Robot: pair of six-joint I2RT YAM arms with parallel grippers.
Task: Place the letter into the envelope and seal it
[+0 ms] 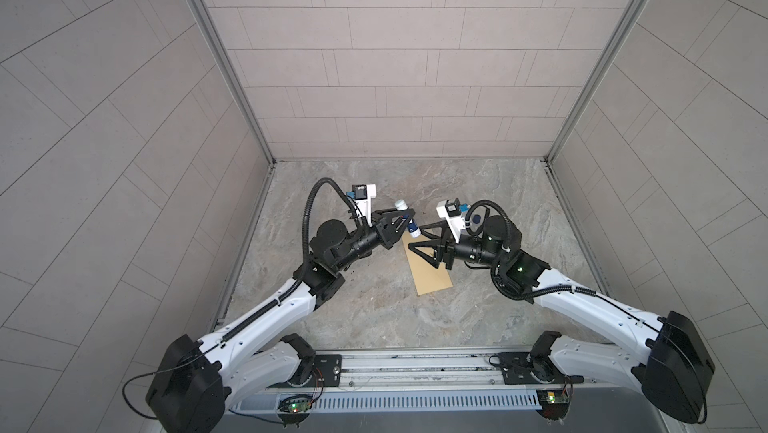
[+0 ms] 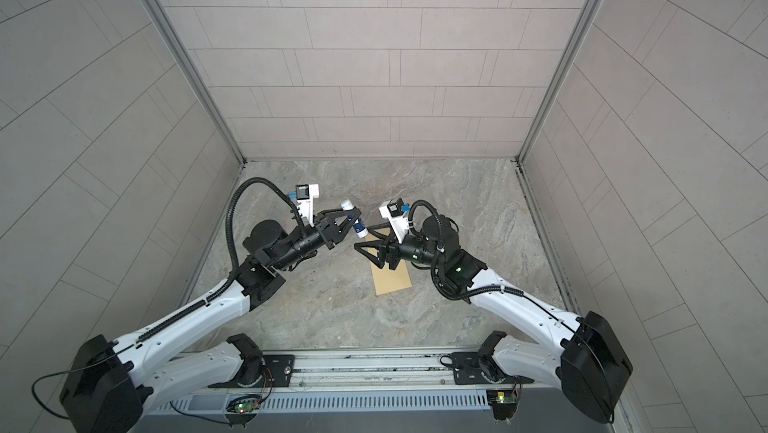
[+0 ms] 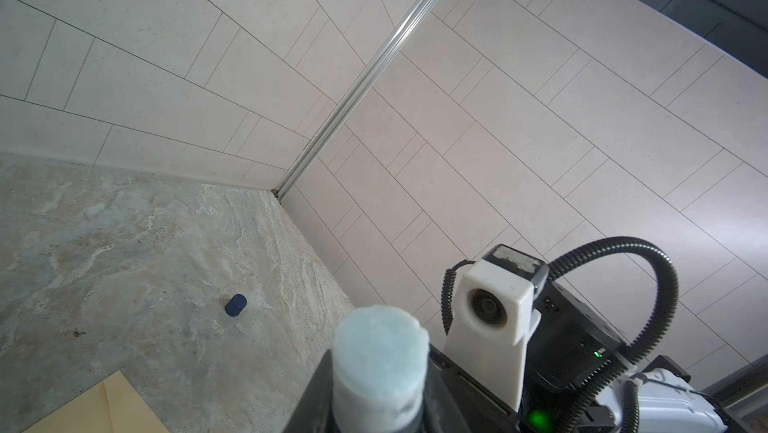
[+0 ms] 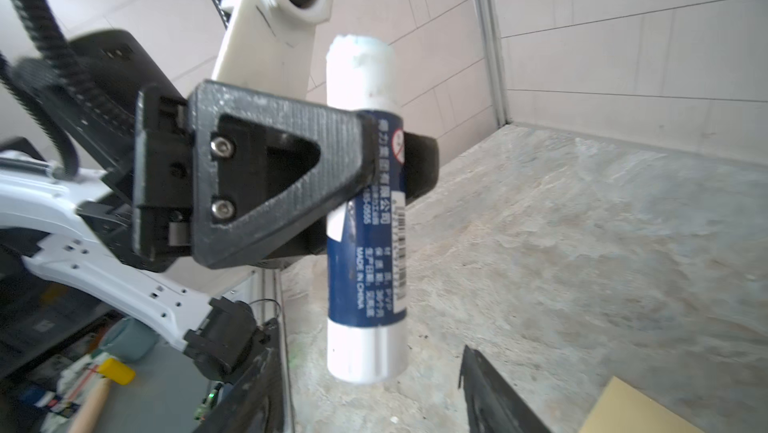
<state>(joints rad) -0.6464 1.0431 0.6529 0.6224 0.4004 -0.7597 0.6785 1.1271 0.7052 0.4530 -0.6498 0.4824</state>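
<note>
The left gripper (image 1: pixel 409 221) is reaching toward the middle of the table (image 1: pixel 374 314). Its jaws are squeezing tight on a glue stick (image 1: pixel 413 230), around the blue label in the middle. The right wrist view is showing this grip (image 4: pixel 374 152) from close up, with the glue stick (image 4: pixel 365 285) poking out on both sides of the jaws. The stick is wearing no cap. Its pale, soft glue end (image 3: pixel 380 339) is pointing up and away toward the back wall. Its white bottom end is pointing down toward the right gripper.

The right gripper (image 1: pixel 415 238) is hanging just beside the bottom of the glue stick. Its jaws are standing wide apart and are holding nothing. In the right wrist view the two dark fingers (image 4: pixel 490 393) are showing far apart, with the stick's bottom end above the gap.

The envelope (image 1: pixel 432 277) is lying flat on the table, in both top views (image 2: pixel 392 279). Its far end is sitting under the right gripper, and its near end is pointing toward the front. I cannot tell if its flap is open or shut.

A small dark blue cap (image 3: pixel 236 305) is lying on the table, well apart from the envelope.
</note>
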